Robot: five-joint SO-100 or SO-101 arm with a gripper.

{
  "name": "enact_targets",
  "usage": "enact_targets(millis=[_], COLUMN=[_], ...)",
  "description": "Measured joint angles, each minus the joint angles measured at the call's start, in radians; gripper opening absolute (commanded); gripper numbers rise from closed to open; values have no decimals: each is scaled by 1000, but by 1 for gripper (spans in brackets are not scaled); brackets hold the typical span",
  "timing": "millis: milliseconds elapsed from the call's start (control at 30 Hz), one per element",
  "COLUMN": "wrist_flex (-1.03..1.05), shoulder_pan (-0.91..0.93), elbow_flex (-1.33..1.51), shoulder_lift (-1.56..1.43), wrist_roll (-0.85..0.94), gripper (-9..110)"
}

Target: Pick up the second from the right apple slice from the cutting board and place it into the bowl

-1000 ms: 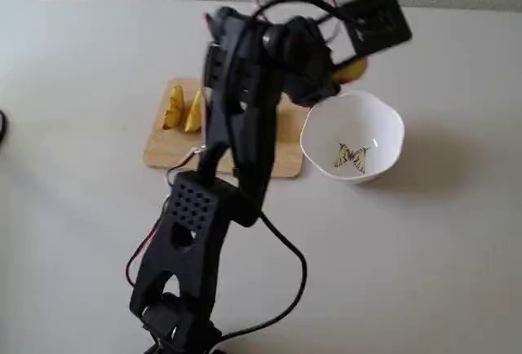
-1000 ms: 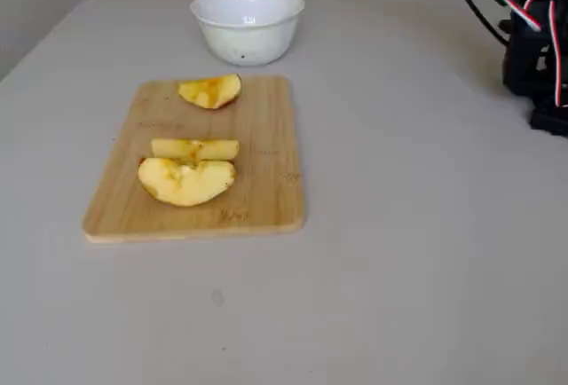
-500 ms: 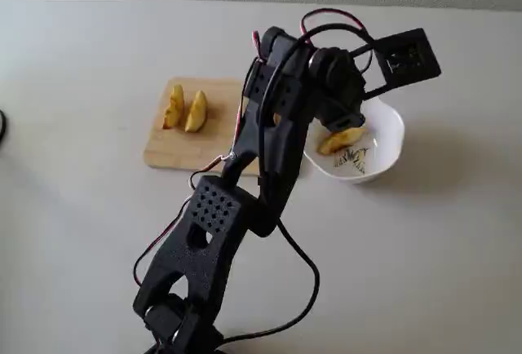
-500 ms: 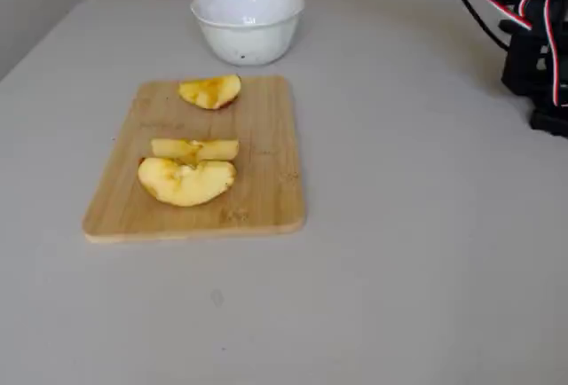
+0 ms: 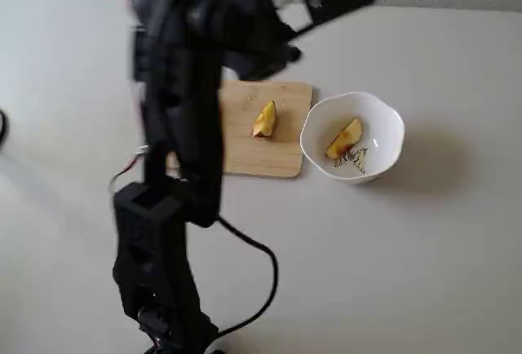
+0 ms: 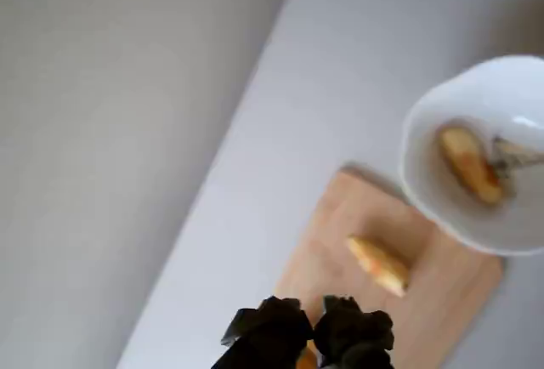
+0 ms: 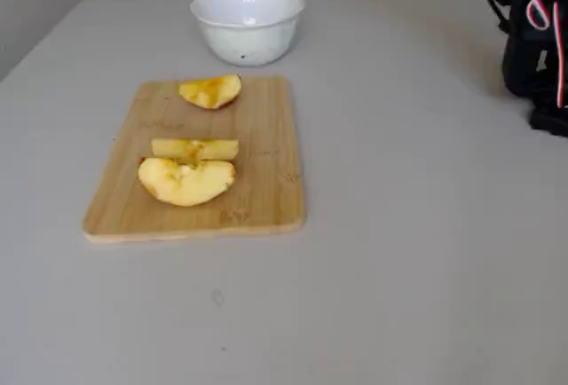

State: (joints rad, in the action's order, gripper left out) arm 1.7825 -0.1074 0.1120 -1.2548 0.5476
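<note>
The white lobed bowl (image 5: 383, 117) stands right of the light-wood cutting board (image 5: 285, 158). One pale-yellow apple slice (image 5: 346, 139) lies inside the bowl, also seen in the wrist view (image 6: 467, 163). Three similar wedges lie on the board in a fixed view: a far one (image 7: 210, 90), a middle one (image 7: 195, 149) and a near one (image 7: 186, 181). My gripper (image 6: 311, 332) hangs high above the board's edge with its dark fingertips together and nothing between them. The arm (image 5: 179, 126) is blurred and hides the board's left part in a fixed view.
A black cable (image 5: 265, 272) loops on the table from the arm's base. The pale wall (image 6: 110, 131) runs along the table's far edge. In a fixed view the arm's base (image 7: 537, 39) stands at the right edge.
</note>
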Motion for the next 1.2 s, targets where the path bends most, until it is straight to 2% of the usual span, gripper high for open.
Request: enact_targets(millis=[267,433,567,733,867,1000,1200], wrist_flex=[0,-2,-49,-235,-362,-420,-471], shoulder_pan=[-138,-101,-103,-78,-21,11,44], elbow_flex=[172,417,755,1345,1830,2197,2554], shoulder_lift=[-459,-821,-1134,-1629,-1898,-2002,-2022], wrist_roll=[-195,-302,-357,-373,-367,-353,-353], gripper=[0,0,0,0,0,0,0])
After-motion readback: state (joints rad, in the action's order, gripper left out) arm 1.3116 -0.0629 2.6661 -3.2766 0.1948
